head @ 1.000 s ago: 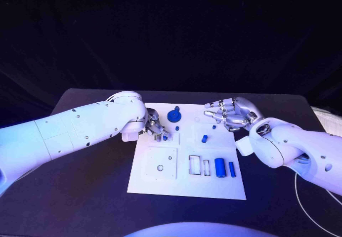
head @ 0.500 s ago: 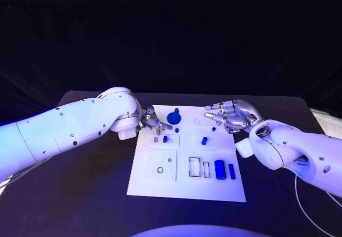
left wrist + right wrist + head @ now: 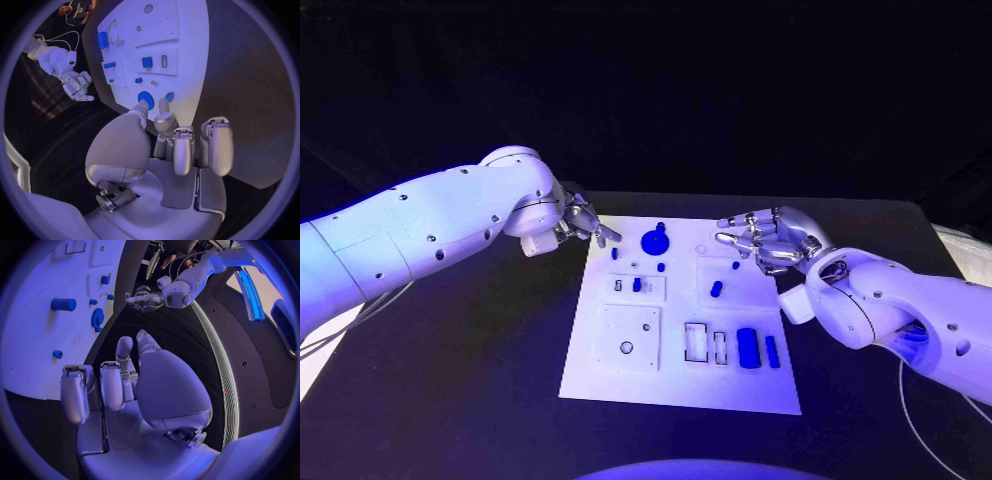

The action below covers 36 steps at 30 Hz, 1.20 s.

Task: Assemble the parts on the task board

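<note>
The white task board (image 3: 678, 385) lies mid-table. A round blue part (image 3: 653, 240) stands near its far edge, and a small blue part (image 3: 636, 284) stands in a square plate on the left. Another small blue part (image 3: 715, 289) sits mid-board. A blue cylinder (image 3: 746, 345) and a thin blue bar (image 3: 772, 349) lie at the near right. My left hand (image 3: 578, 222) hovers off the board's far left corner, fingers loosely apart and holding nothing. My right hand (image 3: 764, 238) hovers over the far right corner, fingers half curled and empty. The left wrist view shows my left hand (image 3: 175, 145) beside the round part (image 3: 145, 98).
White square and slotted plates (image 3: 630, 337) sit raised on the board's near half. Black table (image 3: 473, 370) surrounds the board on all sides. A white cable (image 3: 920, 400) runs along the table's right edge.
My left hand has lifted away from the small blue part on the left plate and drawn back to the left, off the board. The right hand has stayed where it was.
</note>
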Each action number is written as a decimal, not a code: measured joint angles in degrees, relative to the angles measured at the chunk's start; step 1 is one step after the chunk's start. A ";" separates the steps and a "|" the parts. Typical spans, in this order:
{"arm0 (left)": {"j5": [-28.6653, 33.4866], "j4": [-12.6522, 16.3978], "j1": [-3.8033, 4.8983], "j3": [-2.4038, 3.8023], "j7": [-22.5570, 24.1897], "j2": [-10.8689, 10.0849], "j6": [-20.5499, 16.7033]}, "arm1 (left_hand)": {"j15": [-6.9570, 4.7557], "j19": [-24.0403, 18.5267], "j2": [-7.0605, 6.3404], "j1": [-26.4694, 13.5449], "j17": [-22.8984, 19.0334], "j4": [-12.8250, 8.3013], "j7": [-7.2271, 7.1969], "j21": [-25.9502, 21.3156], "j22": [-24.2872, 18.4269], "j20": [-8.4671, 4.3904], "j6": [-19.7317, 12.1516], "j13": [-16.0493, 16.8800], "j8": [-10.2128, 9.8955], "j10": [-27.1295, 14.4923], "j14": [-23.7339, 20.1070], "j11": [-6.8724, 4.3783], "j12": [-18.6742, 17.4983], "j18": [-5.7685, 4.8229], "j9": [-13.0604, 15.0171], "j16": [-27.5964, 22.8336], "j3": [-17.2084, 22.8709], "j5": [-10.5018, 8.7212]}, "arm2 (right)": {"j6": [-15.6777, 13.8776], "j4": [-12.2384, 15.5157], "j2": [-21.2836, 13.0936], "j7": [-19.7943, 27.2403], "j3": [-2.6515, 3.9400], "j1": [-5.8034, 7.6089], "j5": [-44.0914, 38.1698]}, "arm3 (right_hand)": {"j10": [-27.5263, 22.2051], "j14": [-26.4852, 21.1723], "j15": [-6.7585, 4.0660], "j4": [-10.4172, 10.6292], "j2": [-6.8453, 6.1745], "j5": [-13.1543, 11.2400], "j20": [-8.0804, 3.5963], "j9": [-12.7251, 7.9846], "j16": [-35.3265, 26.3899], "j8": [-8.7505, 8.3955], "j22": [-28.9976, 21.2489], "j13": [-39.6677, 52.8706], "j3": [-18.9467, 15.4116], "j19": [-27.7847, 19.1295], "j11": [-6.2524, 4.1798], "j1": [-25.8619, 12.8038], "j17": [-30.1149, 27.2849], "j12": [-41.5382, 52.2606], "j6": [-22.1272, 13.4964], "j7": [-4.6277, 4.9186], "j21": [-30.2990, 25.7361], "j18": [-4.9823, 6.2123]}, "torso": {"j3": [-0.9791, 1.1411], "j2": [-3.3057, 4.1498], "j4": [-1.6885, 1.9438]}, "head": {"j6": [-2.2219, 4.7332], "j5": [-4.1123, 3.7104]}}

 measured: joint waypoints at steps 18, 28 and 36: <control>-2.45 -13.15 0.01 -2.35 1.43 8.19 4.23 | 0.21 -0.20 -0.92 -1.38 -0.01 3.01 0.30 -0.66 0.00 0.20 -0.30 -1.28 1.50 -1.04 0.21 0.22 -1.12 0.00 0.84 0.00 -5.72 -0.01 | 0.15 0.02 0.37 0.05 0.00 -0.04 0.00 | 0.00 0.00 0.00 0.00 0.00 0.00 0.00 0.00 0.00 0.00 -0.01 0.00 0.00 0.00 0.00 0.00 0.00 0.00 0.00 0.00 0.00 0.00 | -0.09 0.30 -0.18 | 0.18 0.26; -4.25 -15.01 -0.10 -2.57 2.46 9.94 4.39 | 0.21 -0.20 -0.28 -1.21 -0.01 2.80 0.12 -0.66 0.00 0.20 -0.48 -0.99 2.67 -1.04 0.21 0.22 -0.73 0.00 2.05 0.00 -7.07 -0.04 | 0.25 0.04 0.48 0.05 0.00 -0.06 0.00 | 0.00 0.00 0.00 0.00 0.00 0.00 0.00 0.00 0.00 0.00 -0.01 0.01 0.00 0.00 0.00 0.00 0.00 0.00 0.00 0.00 0.00 0.00 | -0.08 0.30 -0.18 | -0.16 0.24; -5.21 -15.61 -0.11 -2.63 2.74 10.52 4.85 | 0.21 -0.21 0.97 0.53 -0.01 2.54 -0.12 -0.66 0.00 0.20 -0.72 -0.88 3.37 -1.04 0.21 0.22 -0.44 0.00 2.94 0.00 -7.59 -0.05 | 0.29 0.07 0.51 0.05 0.00 -0.06 0.00 | 0.00 0.00 0.00 0.00 0.00 0.00 0.00 0.00 0.00 0.00 -0.01 0.01 0.00 0.00 0.00 0.00 0.00 0.00 0.00 0.00 0.00 0.00 | -0.05 0.23 -0.17 | -0.37 0.18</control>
